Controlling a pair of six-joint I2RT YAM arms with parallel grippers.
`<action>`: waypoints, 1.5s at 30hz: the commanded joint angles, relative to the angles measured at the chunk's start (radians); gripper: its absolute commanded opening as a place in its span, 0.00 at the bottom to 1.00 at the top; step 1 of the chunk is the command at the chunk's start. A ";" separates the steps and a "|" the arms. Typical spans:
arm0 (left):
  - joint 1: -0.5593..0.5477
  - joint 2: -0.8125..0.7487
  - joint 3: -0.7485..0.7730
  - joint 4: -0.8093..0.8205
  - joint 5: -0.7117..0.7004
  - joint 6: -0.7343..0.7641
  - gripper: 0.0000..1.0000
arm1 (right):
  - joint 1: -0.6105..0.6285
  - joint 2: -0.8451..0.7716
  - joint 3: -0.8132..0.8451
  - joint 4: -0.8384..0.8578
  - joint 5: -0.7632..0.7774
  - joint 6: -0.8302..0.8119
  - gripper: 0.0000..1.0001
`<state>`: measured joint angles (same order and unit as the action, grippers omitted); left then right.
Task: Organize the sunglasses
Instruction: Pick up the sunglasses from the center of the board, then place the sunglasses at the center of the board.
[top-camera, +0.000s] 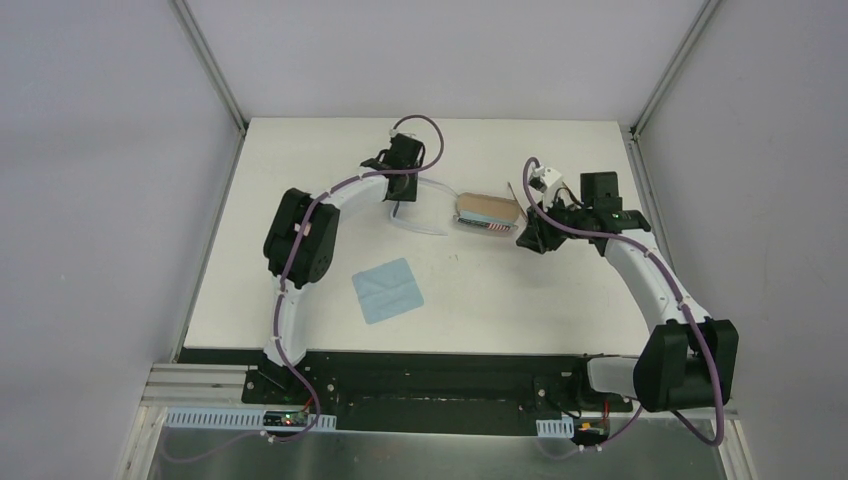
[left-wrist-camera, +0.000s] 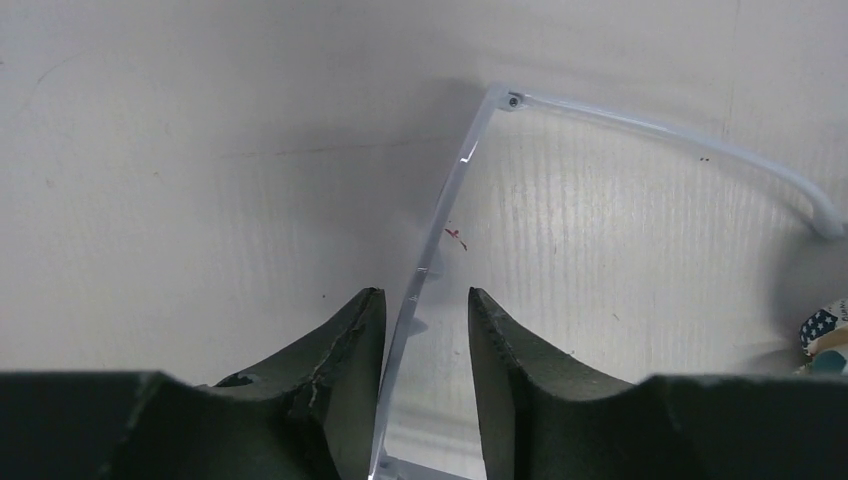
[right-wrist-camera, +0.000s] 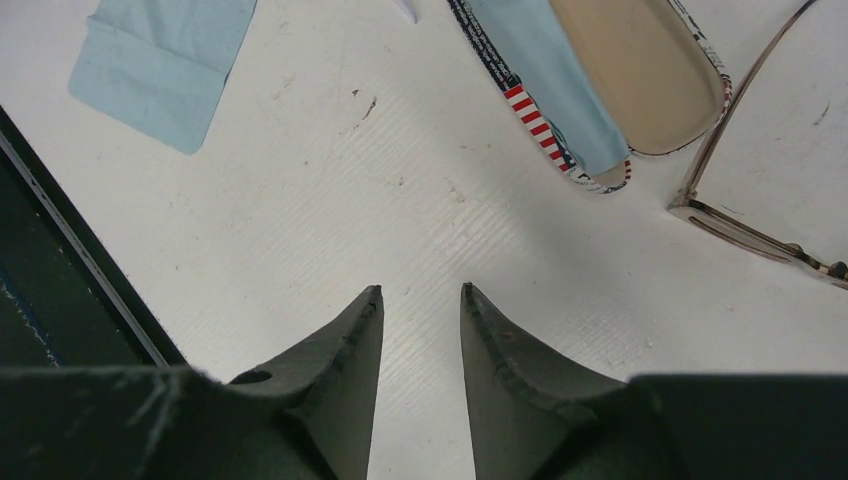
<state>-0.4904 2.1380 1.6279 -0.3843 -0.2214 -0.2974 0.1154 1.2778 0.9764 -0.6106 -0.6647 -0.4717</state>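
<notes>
The pale whitish-lilac sunglasses (left-wrist-camera: 455, 185) lie unfolded on the white table, one temple arm (left-wrist-camera: 680, 135) curving off to the right. My left gripper (left-wrist-camera: 425, 292) is open and straddles their frame. The frame rests against the left finger, with a gap to the right finger. In the top view these glasses (top-camera: 425, 230) lie under my left gripper (top-camera: 400, 200). The thin brown sunglasses (right-wrist-camera: 760, 215) lie at the right of the right wrist view, beside the open case. My right gripper (right-wrist-camera: 420, 288) is open and empty over bare table, also seen in the top view (top-camera: 528, 240).
An open black-and-white lettered case (right-wrist-camera: 640, 90) with a flag stripe holds a light blue cloth (right-wrist-camera: 550, 70) (top-camera: 490, 215); it sits between the two grippers. A second light blue cloth (top-camera: 388, 290) lies flat nearer the front. The table's dark front edge (right-wrist-camera: 60, 250) is close by.
</notes>
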 joint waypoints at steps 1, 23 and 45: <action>0.013 -0.027 -0.003 0.011 -0.002 0.010 0.35 | 0.001 0.001 0.000 0.039 -0.045 0.004 0.37; 0.013 -0.439 -0.504 -0.003 -0.057 -0.339 0.00 | 0.504 0.181 0.180 0.087 0.187 -0.004 0.37; 0.052 -0.635 -0.492 -0.056 -0.086 -0.381 0.56 | 0.683 0.498 0.444 0.149 0.306 0.205 0.40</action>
<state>-0.4770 1.7271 1.1591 -0.3935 -0.2165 -0.7105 0.7692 1.7000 1.3373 -0.5007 -0.4103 -0.3626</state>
